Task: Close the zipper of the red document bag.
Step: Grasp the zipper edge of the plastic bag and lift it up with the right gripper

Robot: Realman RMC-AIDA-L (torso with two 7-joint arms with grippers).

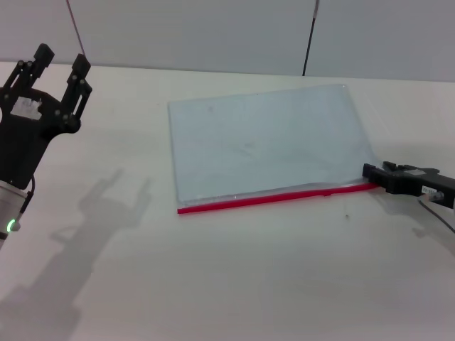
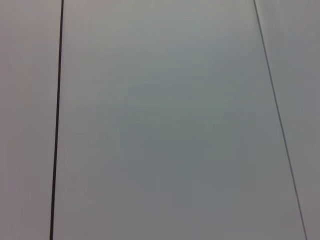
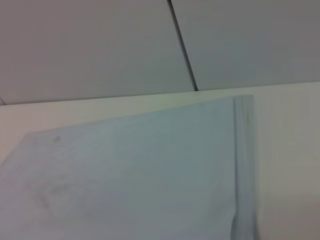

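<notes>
The red document bag (image 1: 263,142) lies flat on the white table, a pale blue-grey pouch that also fills the right wrist view (image 3: 140,170). Its zipper (image 1: 277,197) is the thin red strip along the near long edge. My right gripper (image 1: 371,172) lies low on the table at the strip's right end, touching the bag's corner. Its fingers are about half open there, and the slider is hidden under them. My left gripper (image 1: 61,60) is raised at the far left, open and holding nothing, well away from the bag.
The white table (image 1: 249,284) runs on in front of and to the left of the bag. A grey panelled wall with dark seams (image 1: 309,35) stands behind. The left wrist view shows only that wall (image 2: 165,125).
</notes>
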